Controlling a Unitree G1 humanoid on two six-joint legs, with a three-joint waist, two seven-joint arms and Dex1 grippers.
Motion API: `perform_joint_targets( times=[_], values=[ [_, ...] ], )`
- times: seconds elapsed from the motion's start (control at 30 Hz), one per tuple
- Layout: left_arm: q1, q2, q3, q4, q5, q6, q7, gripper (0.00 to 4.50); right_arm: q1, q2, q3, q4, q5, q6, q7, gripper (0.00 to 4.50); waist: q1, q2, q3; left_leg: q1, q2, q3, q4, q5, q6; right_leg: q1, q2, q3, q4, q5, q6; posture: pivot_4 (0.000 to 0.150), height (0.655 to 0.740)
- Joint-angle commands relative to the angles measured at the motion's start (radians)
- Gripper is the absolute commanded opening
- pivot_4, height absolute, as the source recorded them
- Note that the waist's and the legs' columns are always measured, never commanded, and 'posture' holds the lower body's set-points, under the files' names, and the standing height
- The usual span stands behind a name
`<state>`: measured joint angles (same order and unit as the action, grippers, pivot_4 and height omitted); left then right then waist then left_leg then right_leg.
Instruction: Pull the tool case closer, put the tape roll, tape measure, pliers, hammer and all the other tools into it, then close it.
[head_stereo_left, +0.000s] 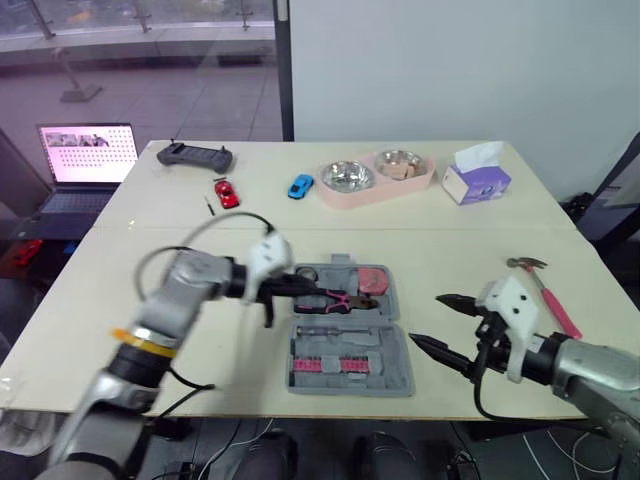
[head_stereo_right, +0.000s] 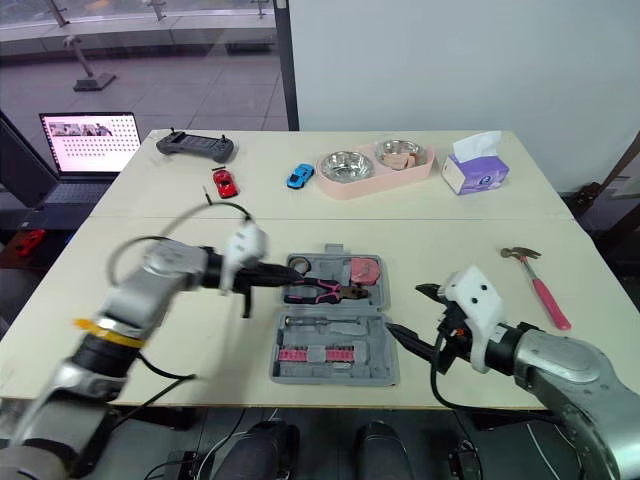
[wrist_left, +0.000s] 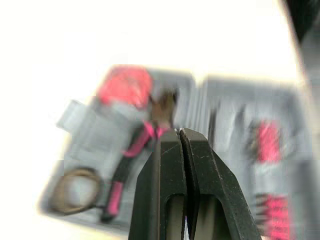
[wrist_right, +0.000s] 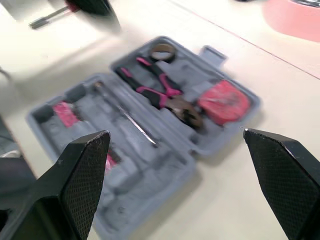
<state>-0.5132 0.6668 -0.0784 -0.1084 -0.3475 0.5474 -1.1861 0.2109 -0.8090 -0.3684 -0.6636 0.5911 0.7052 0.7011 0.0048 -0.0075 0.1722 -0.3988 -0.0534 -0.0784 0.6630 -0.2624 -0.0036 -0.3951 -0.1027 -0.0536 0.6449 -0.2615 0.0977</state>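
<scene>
The grey tool case (head_stereo_left: 403, 362) lies open near the table's (head_stereo_left: 470, 250) front edge. Its pink-handled pliers (head_stereo_left: 340, 299) lie left to right, head toward the red tape measure (head_stereo_left: 372, 278). The left gripper (wrist_left: 179, 133), pinched shut and empty, hangs over the handles, while the right gripper (head_stereo_left: 427, 320) gapes wide, empty, beside the case, whose near half holds a screwdriver and pink bit rows.

Two head cameras look forward and down from the near edge of the table (head_stereo_left: 480, 250), taking in its whole top. Both wrist cameras face the open tool case (head_stereo_left: 345, 345) at close range, one from its left and one from its right. All four views share the case.
</scene>
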Motion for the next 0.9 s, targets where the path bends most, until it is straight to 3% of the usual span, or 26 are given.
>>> perform_joint_targets(
  times=[0.03,0.2,0.37,0.47,0.7,0.9],
  values=[
    [0.147,0.101,0.156,-0.019,-0.042,0.036,0.01,0.09,0.038,-0.003,-0.103,0.074,-0.038,-0.081,0.031,4.5,0.0,0.003,0.0,0.0,0.0,0.0,0.0,0.0,0.0,0.0,0.0,0.0,0.0,0.0,0.0,0.15,0.74],
    [0.442,0.216,0.383,0.128,0.025,-0.188,0.044,0.09,0.138,0.023,-0.245,0.221,-0.071,-0.173,0.079,4.5,0.011,0.003,0.002,0.002,0.0,0.001,-0.002,0.0,0.0,0.001,-0.002,0.002,-0.001,-0.002,-0.004,0.15,0.74],
    [0.632,0.238,0.516,0.263,0.059,-0.39,0.078,0.09,0.218,0.044,-0.326,0.319,-0.085,-0.251,0.126,4.5,0.016,0.004,0.002,0.002,0.0,0.001,-0.008,0.0,0.0,0.001,-0.005,0.002,-0.013,-0.003,-0.006,0.15,0.74],
    [0.663,0.24,0.552,0.335,0.041,-0.423,0.07,0.91,0.245,0.058,-0.354,0.329,-0.047,-0.258,0.165,4.5,0.025,0.004,0.002,0.003,0.0,0.004,-0.008,-0.001,-0.001,0.001,-0.008,0.002,-0.015,-0.002,-0.006,0.15,0.74],
    [0.759,0.235,0.657,0.511,0.025,-0.583,0.069,4.44,0.318,0.067,-0.444,0.446,-0.054,-0.303,0.213,4.5,0.034,0.002,0.001,0.002,0.0,0.011,-0.017,-0.002,0.001,-0.002,-0.012,0.004,-0.018,-0.003,-0.006,0.15,0.74],
    [0.747,0.236,0.638,0.509,0.023,-0.593,0.053,4.44,0.311,0.069,-0.423,0.424,-0.053,-0.296,0.206,4.5,0.033,0.004,0.0,0.002,0.0,0.012,-0.016,-0.002,0.0,-0.002,-0.013,0.004,-0.017,-0.002,-0.006,0.15,0.74]
  ],
)
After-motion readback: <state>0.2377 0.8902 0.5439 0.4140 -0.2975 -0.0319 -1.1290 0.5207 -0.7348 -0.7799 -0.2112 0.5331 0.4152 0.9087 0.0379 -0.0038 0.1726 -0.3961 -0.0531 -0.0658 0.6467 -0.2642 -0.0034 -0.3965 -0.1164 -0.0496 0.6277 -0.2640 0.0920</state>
